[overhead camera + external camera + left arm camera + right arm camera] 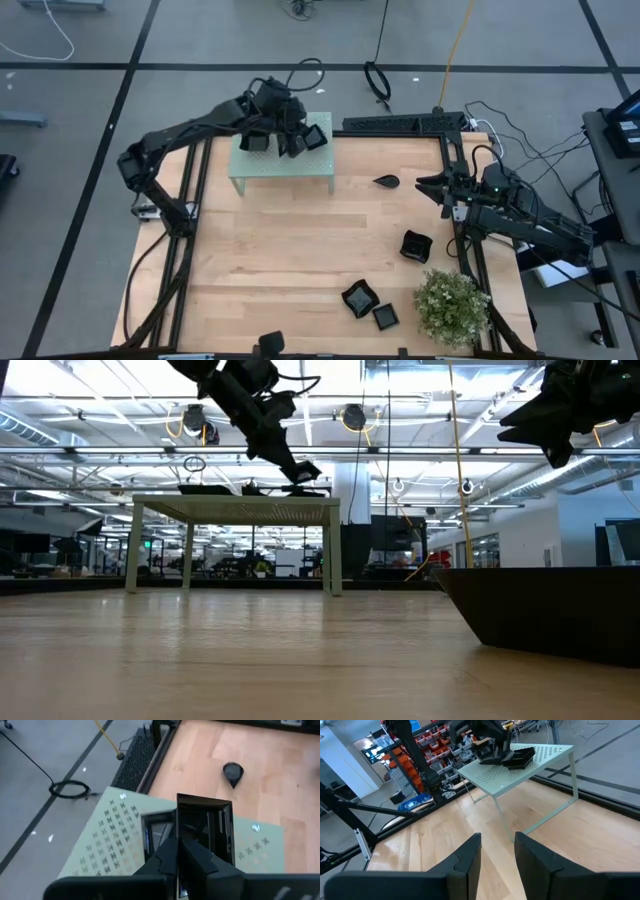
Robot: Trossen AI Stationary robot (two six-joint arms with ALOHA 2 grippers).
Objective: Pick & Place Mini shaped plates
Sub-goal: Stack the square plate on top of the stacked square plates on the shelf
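My left gripper [292,140] [177,847] is over the green perforated platform [285,165] [112,827], shut on a square black mini plate [205,827] [520,757]. A second black plate [157,832] lies on the platform beside the fingers. My right gripper [428,185] [497,852] hangs open above the table's right side, holding nothing, just right of a teardrop plate [387,181] [233,772] that lies on the wood. Three more black plates lie flat near the table's near right corner [415,245] [358,297] [385,316]. My left gripper pinches the square plate by one side wall [179,820], apparently one finger inside the dish and one outside, coming from above and slanting down. In the low view the plate [306,471] sits tilted at the fingertips just above the platform top; whether it touches the platform I cannot tell.
A small potted plant [452,305] stands at the near right corner. Black frame rails [400,125] run along the far right edge and down both sides. Bare wood [290,250] lies between the platform and the near plates. One plate looms close to the low camera [550,610].
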